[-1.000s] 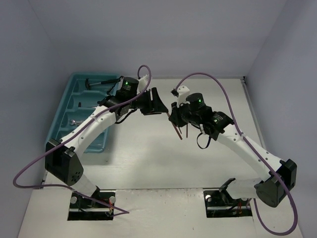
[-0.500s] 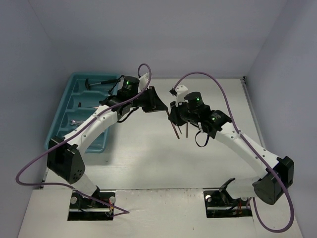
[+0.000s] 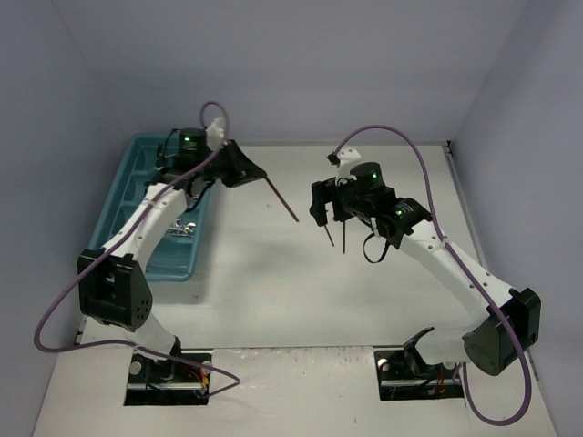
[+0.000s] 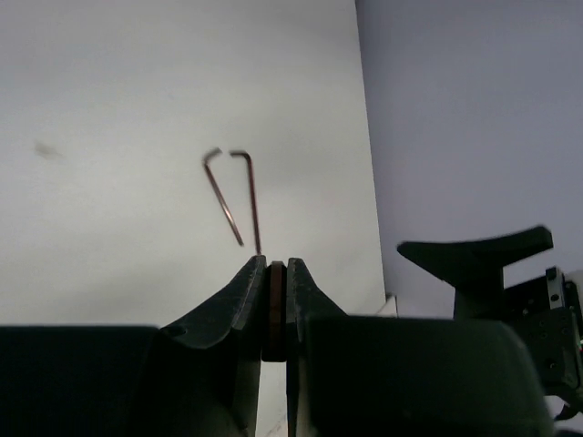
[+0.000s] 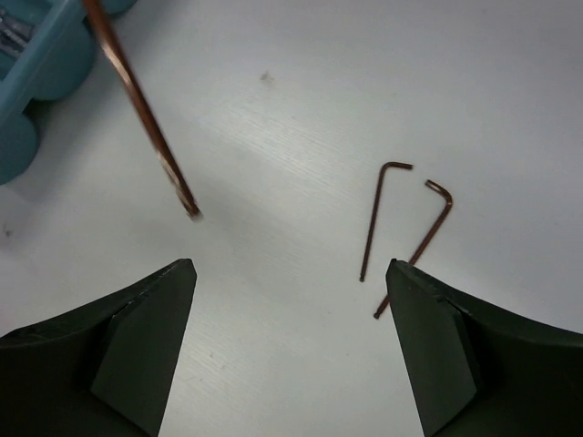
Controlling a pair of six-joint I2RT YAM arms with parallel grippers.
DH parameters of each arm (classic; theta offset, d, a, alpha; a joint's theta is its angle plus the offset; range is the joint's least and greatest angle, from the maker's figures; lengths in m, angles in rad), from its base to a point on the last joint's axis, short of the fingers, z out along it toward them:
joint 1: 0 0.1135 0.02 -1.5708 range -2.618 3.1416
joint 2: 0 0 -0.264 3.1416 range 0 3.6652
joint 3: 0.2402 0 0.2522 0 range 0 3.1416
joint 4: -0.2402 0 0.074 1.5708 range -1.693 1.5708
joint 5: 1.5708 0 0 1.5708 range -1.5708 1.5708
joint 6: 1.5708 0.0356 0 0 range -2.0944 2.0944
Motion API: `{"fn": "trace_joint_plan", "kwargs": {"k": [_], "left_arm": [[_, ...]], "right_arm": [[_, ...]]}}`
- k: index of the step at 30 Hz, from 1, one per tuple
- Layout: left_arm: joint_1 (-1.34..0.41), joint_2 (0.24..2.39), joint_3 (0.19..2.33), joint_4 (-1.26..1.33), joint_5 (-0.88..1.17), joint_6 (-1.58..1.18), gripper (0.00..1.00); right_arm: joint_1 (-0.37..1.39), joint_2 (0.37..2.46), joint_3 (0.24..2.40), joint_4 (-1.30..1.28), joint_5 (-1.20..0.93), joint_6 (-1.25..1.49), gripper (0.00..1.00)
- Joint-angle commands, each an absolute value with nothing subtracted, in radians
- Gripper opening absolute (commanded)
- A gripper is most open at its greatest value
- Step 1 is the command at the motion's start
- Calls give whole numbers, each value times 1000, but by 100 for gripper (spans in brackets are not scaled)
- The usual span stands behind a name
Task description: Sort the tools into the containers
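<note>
Left wrist view: is showing the left end effector (image 4: 276,266) pressed together on a thin brown rod (image 4: 275,305), a pinch the top view is not making clear.
Right wrist view: is showing the right end effector (image 5: 290,266) spread wide and gripping nothing, with two bent keys (image 5: 378,218) lying just beside each other on the surface (image 5: 273,118), well to the right of the tray (image 5: 32,64).
Top view: alone is showing the whole tray along the surface's left side, the rod slanting away from its right rim.
Hard to make out: the left arm is covering part of the tray, and the tools inside are looking too small to name; the rod's gripped end is running off the right wrist view.
Pose: the left arm is stretching over the tray's far end; the right arm is hanging its end effector above the keys.
</note>
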State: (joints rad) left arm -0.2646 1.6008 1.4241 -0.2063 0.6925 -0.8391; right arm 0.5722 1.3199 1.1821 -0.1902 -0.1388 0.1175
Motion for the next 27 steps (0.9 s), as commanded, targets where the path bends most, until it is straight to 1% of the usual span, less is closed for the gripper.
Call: {"fn": "trace_joint_plan", "kwargs": {"k": [1,5,8,12,17,21,25,26,27], "left_arm": [[12,1537,1451,-174,778,-812,0],[244,1590,1474,-194,820,-798,0],[361,1664,1517,-221,833,-790,0],[447,1779,1575,-237,832,-792,0],[468,1907,1642,-233,786,-772,0],[469,2005,1704,-271,752,-753,6],[472,2037,1722,-283,719,-739,22],[471,2035,1726,-287,703,-739,30],[471,2034,1727,-288,703,-738,30]], "right_arm": [[522,1259,1165,-150,-50,145,84],[503,1258,1128,-160,-18,160,84],[500,1273,1108,-164,1,173,84],[495,1303,1083,-164,68,187,84],[489,1346,1056,-164,116,202,83],[483,1387,1045,-166,156,223,80],[469,1435,1047,-166,181,246,77],[460,1457,1051,-166,180,250,77],[460,1457,1051,-164,182,256,77]]}}
